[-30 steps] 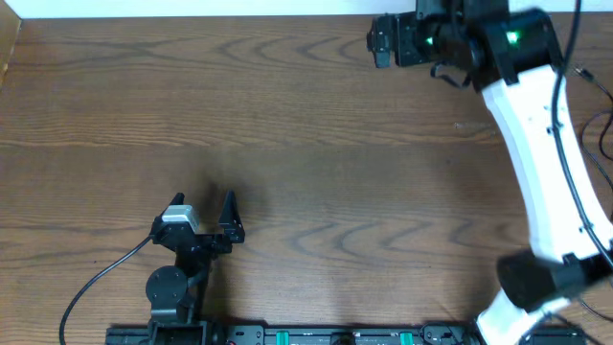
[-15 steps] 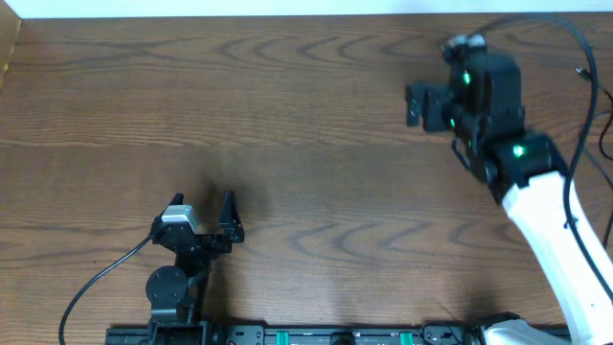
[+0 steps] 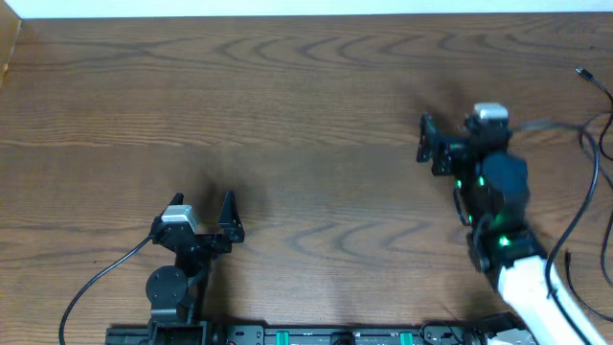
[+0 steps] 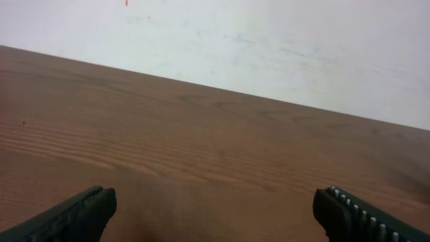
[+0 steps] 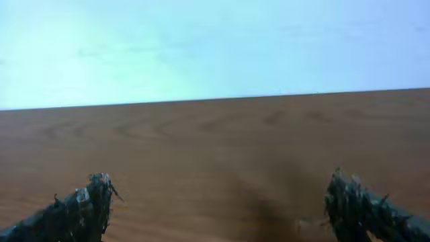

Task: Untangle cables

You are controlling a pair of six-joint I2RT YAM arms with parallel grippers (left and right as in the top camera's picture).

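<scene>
Dark wood-grain table (image 3: 287,125), even light. Pale wall (image 4: 269,40) behind far edge, faintly scuffed.

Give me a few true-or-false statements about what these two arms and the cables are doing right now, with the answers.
1. The left gripper and the right gripper both stand open, holding nothing. True.
2. The cables lie mid-table. False: a thin black cable with a plug end shows at the table's right edge.
3. The left gripper touches a cable. True: its camera cable runs from its wrist.
4. The right gripper is nearer the black cable at the table's right edge than the left gripper is. True.
</scene>
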